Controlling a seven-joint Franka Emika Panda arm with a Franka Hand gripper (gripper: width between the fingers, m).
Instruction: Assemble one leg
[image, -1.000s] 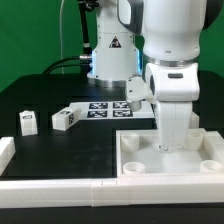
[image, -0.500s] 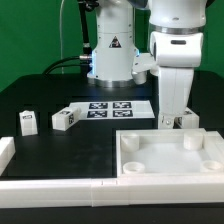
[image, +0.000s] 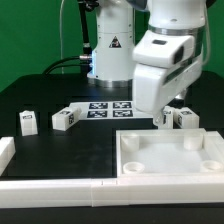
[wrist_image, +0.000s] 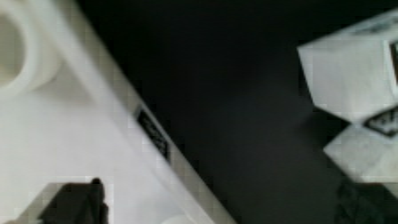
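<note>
Two white legs (image: 184, 118) with tags stand close together just behind the far rim of the large white tray (image: 170, 178). In the wrist view they show as blurred white blocks (wrist_image: 356, 70), beside the tray's rim (wrist_image: 89, 130). My gripper (image: 160, 117) hangs tilted just to the exterior view's left of them, low over the table. In the wrist view the gripper (wrist_image: 222, 205) is open and empty, with one dark fingertip (wrist_image: 71, 203) over the tray floor. Two more legs (image: 27, 122) (image: 64, 119) stand at the exterior view's left.
The marker board (image: 110, 107) lies behind, near the arm's base (image: 108, 55). A low white wall (image: 50, 190) runs along the table's front, with a short piece (image: 5, 150) at the left. The tray has round corner sockets (wrist_image: 15, 50).
My gripper rose out of the tray, moved back over its far rim, and now tilts beside the two legs there. The legs and tray have not moved.
</note>
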